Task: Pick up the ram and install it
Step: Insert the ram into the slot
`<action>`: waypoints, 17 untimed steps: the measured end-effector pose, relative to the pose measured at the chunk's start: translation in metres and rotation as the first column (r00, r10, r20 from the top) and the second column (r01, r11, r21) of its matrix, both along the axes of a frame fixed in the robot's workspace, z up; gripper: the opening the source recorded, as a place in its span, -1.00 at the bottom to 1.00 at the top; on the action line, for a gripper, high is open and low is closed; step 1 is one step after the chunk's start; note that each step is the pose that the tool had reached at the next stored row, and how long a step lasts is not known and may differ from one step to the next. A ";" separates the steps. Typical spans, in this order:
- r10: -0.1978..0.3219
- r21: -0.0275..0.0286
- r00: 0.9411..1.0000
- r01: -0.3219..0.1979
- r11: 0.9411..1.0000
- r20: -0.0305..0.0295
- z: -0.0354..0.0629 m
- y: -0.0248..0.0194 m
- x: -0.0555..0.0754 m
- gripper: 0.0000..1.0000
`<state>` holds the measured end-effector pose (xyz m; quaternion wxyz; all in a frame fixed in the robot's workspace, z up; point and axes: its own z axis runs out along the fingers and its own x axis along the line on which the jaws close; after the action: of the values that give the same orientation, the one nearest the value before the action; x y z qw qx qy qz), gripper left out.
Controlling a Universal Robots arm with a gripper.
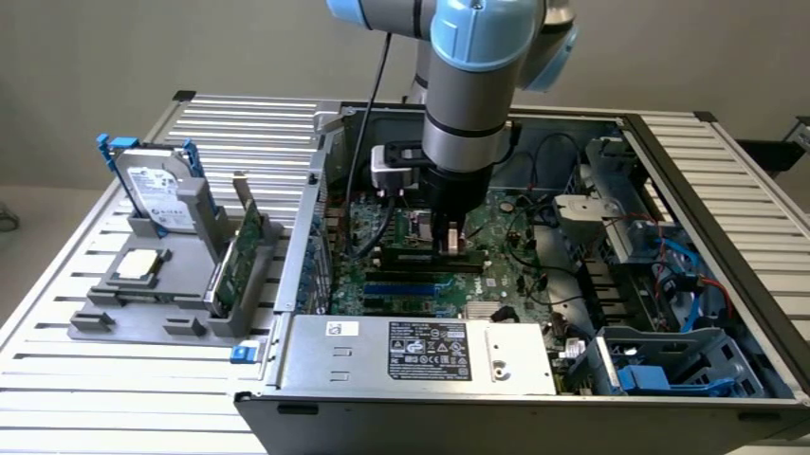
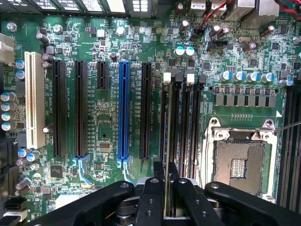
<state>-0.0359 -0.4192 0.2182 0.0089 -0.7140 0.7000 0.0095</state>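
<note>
The ram (image 2: 165, 200) shows edge-on in the wrist view as a thin pale-green strip clamped between my two black fingers (image 2: 151, 197). My gripper (image 2: 165, 172) is shut on it and hangs just above the row of black memory slots (image 2: 181, 122) on the green motherboard (image 2: 103, 117). The stick's lower edge lines up with the slot nearest the long black expansion slot; whether it touches I cannot tell. In the exterior view my gripper (image 1: 450, 239) reaches straight down into the open computer case (image 1: 418, 351), over the middle of the board.
A bare processor socket (image 2: 240, 165) lies beside the memory slots, and a blue expansion slot (image 2: 123, 113) on their other side. On the exterior view's left, a grey holder (image 1: 139, 318) carries a hard drive (image 1: 155, 194), a green expansion card (image 1: 243, 251) and a square chip (image 1: 139, 265). Cables and drive cages (image 1: 658, 256) crowd the case's right.
</note>
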 end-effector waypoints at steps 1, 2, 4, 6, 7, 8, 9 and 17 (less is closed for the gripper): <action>0.000 0.000 1.000 0.000 1.000 0.000 0.0000 0.0000 0.000 -0.70; 0.000 0.000 1.000 0.000 1.000 0.000 -0.0001 0.0000 0.000 -0.70; 0.000 0.000 1.000 0.000 1.000 0.000 -0.0005 0.0000 0.000 -0.70; 0.000 0.000 1.000 0.000 1.000 0.000 -0.0009 0.0000 0.000 -0.70; 0.000 0.000 1.000 0.000 1.000 0.000 -0.0012 0.0000 0.000 -0.70; 0.000 0.000 1.000 0.000 1.000 0.000 -0.0015 0.0000 0.000 -0.70; 0.000 0.000 1.000 0.000 1.000 0.000 -0.0017 0.0000 0.000 -0.70; 0.000 0.000 1.000 0.000 1.000 0.000 -0.0036 0.0000 0.000 -0.70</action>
<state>-0.0358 -0.4192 0.2146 0.0089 -0.7141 0.6999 0.0094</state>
